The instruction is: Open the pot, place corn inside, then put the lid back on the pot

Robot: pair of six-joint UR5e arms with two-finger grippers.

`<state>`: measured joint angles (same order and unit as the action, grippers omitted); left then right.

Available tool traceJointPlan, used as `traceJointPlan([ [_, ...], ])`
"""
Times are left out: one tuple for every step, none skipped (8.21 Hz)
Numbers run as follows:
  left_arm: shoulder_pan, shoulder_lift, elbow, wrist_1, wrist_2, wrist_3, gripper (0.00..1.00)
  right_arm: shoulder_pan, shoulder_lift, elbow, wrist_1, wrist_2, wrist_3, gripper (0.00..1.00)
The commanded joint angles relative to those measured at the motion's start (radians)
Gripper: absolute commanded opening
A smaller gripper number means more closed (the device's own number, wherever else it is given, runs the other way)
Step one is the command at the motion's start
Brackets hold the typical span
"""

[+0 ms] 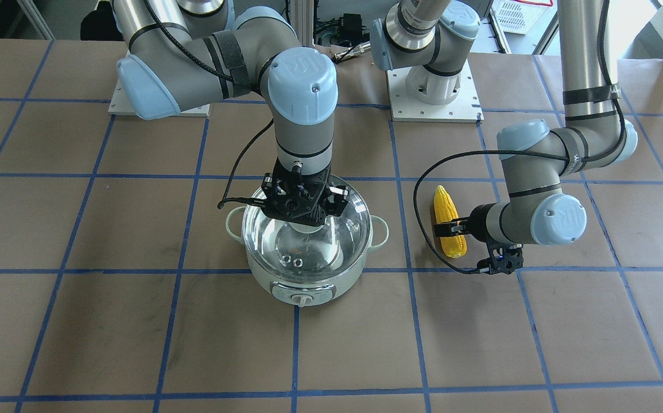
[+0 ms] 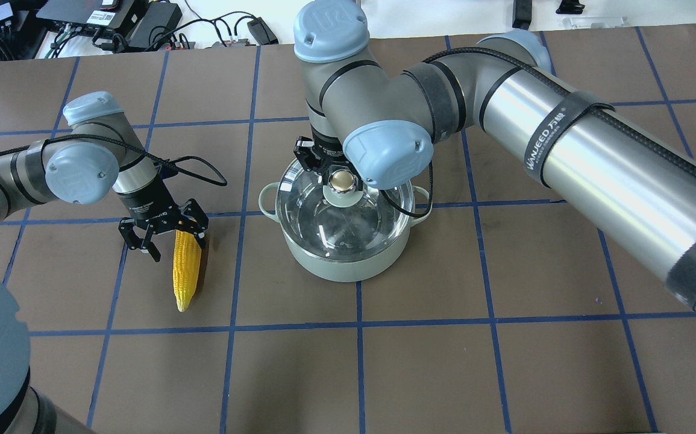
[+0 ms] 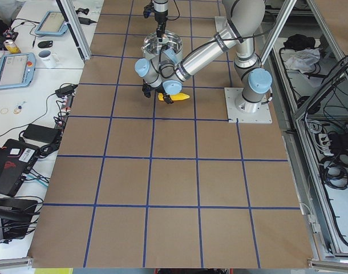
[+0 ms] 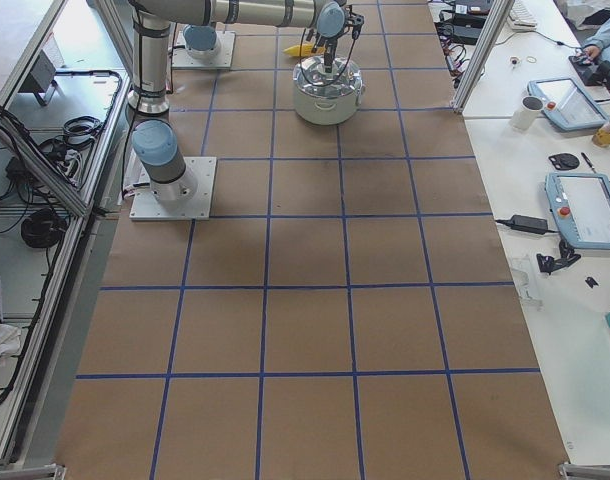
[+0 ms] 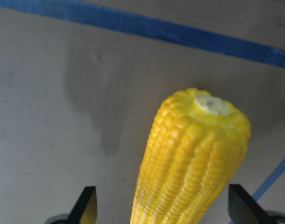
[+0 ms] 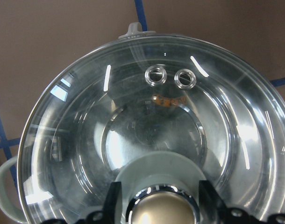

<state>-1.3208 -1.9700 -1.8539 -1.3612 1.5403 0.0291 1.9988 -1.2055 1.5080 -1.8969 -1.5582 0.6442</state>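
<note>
Silver-grey arm tubes [image 2: 613, 175], pale blue joint caps [image 2: 387, 149], black cables [image 2: 673, 158] — strap [image 2: 549, 141] lettering perhaps "WANJEED"; left end effector [image 2: 170, 244] black.

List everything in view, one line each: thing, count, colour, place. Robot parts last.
table: one, brown with a blue tape grid, under everything.
pot: one, pale mint green, mid-table.
lid: one, clear glass with a beige knob, seated on the pot.
corn: one, yellow, lying on the table to the robot's left of the pot, apart from it.
mug: one, white, on the side desk.
base plates: two, white, under the arms' feet.
left tool: one, black, open, straddling the corn's thick end.
right tool: one, black, straddling the lid's knob; grip unclear.
</note>
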Motion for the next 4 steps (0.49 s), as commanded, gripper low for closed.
traceJointPlan([
  [0.000,-0.009,0.001,0.013,-0.031,-0.001,0.51,0.000,0.000,0.000,0.031,0.006,-0.006,0.41],
  [0.000,-0.009,0.001,0.013,-0.034,0.000,0.17,0.000,0.000,0.000,0.039,0.006,-0.008,0.25],
  [0.000,-0.006,0.001,0.011,-0.034,0.000,0.00,0.000,-0.002,-0.003,0.036,0.006,-0.018,0.18],
  [0.002,0.012,0.002,0.008,-0.032,0.000,0.00,0.000,-0.002,-0.015,0.036,0.006,-0.023,0.17],
])
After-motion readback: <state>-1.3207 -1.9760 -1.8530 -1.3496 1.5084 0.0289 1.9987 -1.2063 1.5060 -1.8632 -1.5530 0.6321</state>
